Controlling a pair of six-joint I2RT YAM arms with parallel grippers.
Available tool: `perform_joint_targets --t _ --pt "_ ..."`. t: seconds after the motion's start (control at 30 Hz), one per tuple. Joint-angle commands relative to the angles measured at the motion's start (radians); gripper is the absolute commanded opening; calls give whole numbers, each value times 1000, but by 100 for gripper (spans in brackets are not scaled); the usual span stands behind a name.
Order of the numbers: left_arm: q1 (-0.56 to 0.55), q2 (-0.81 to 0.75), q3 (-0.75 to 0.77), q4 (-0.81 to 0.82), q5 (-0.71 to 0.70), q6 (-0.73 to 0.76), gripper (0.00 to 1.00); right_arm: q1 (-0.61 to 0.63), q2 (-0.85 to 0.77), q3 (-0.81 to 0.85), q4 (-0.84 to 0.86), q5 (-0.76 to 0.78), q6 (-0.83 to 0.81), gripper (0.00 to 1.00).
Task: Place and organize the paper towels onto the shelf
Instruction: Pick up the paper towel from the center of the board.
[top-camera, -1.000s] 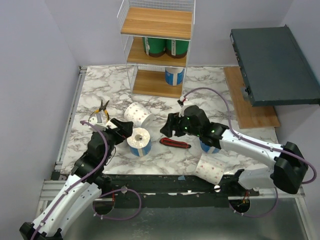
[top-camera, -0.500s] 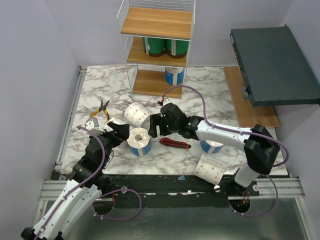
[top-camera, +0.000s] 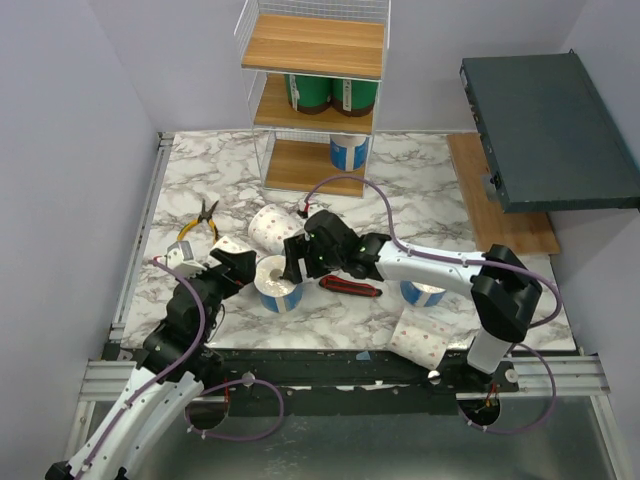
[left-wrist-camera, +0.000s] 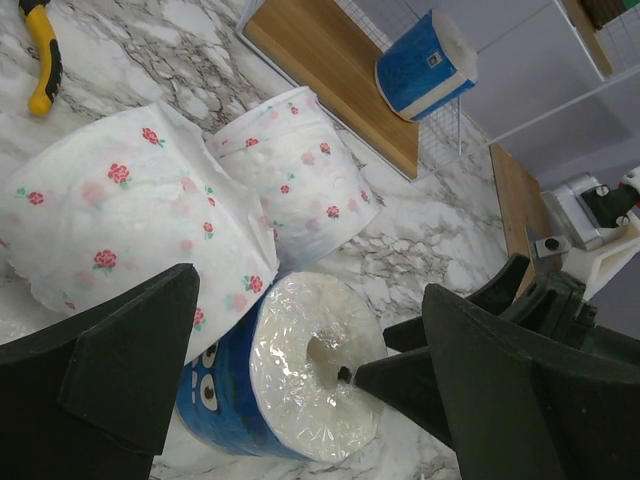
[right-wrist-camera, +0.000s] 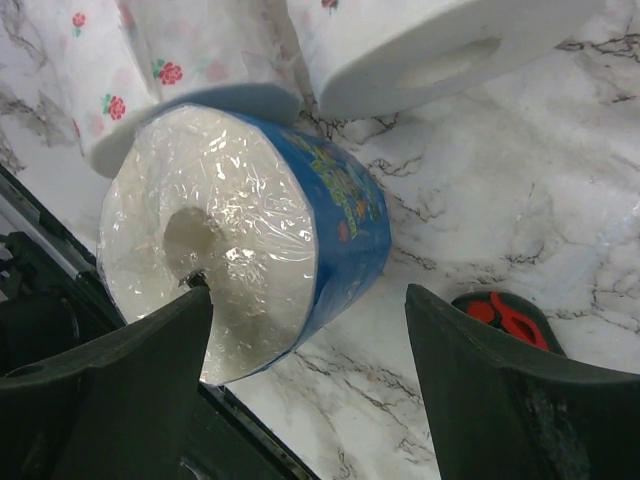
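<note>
No writing is legible: the blue roll (top-camera: 277, 283) wears a cartoon-printed wrap under clear film, and the white rolls (top-camera: 272, 228) carry small red flowers with green leaves. The blue roll stands on end mid-worktop (top-camera: 420, 170), touching a white roll behind it.

The top view shows the shelf (top-camera: 313, 45), with green rolls (top-camera: 330, 95) on its middle tier and a second blue roll (top-camera: 348, 152) on the bottom tier. It also shows the knife (top-camera: 350, 287) just right of the blue roll. Only the wrist views show the film and print.

The right tool (top-camera: 297, 258) is released, jaws wide astride the blue roll's top, one fingertip at the hollow core; whether it touches is unclear. The left tool (top-camera: 232, 268) is spread wide and holds nothing, close beside the blue roll and a white roll, with the pliers (top-camera: 200, 222) beyond
</note>
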Motion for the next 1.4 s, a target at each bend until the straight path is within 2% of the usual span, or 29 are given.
perform_joint_targets --t 0.0,0.53,0.9,1.2,1.37 --pt "5 -52 -31 -15 -32 -1 97 23 40 36 -34 -33 -26 81" --pt "6 -42 -62 -4 12 -43 96 30 121 123 -99 0 -19 78" --pt "5 -28 -75 1 28 -64 96 43 155 147 -145 43 -40 64" --pt "5 -24 -73 7 31 -69 96 42 52 121 -166 135 -45 48" --pt "4 -11 -65 19 31 -69 96 43 -13 122 -228 202 -58 46"
